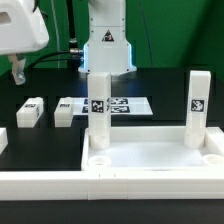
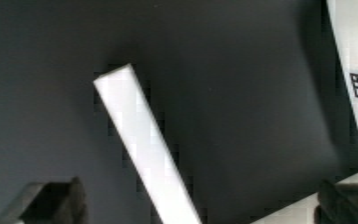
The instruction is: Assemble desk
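Matte black surface (image 1: 160,85), evenly lit, faint sheen. Green backdrop (image 1: 170,30) behind it.

Table (image 1: 165,95): black | lying on it: tabletop (image 1: 150,152), leg (image 1: 30,112), second leg (image 1: 65,112), marker board (image 1: 131,103)

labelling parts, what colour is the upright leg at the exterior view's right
White leg with a black-and-white tag; shows best in the exterior view.
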